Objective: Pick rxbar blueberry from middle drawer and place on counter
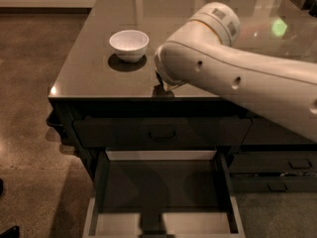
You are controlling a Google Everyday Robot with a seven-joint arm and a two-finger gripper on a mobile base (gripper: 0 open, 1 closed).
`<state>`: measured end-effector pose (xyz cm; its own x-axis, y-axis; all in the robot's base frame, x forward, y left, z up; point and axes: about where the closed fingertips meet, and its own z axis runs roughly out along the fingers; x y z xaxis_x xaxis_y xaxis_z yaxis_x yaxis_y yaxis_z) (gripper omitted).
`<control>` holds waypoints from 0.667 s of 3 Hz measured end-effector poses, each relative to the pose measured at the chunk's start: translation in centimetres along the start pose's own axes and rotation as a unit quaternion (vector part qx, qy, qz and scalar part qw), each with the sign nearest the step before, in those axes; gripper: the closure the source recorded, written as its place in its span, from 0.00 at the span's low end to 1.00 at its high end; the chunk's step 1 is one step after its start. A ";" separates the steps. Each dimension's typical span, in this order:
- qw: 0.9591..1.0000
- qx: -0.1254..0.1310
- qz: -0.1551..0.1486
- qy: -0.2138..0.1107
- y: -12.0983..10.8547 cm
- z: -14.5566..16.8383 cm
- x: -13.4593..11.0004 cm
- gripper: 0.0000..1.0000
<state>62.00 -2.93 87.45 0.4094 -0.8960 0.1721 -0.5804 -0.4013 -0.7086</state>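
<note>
The white arm reaches in from the right across the counter (89,68). My gripper (164,86) is at the arm's end, mostly hidden behind the wrist, just above the counter's front edge and right of the white bowl (129,44). The middle drawer (101,182) stands pulled open below, with a dark floor and pale rim. No rxbar blueberry shows on the drawer floor or on the counter; it may be hidden by the wrist.
A shut top drawer front with a bar handle (162,134) sits under the counter edge. More shut drawers (290,165) are at the lower right. Brown floor (29,108) lies to the left.
</note>
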 end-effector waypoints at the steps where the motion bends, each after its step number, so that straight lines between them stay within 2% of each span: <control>1: 1.000 -0.027 0.010 -0.001 0.6 3.2 3.6 1.00; 2: 1.000 -0.027 0.010 -0.001 0.5 3.1 3.7 1.00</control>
<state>65.42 -5.82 85.61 0.3990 -0.9034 0.1572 -0.6257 -0.3936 -0.6734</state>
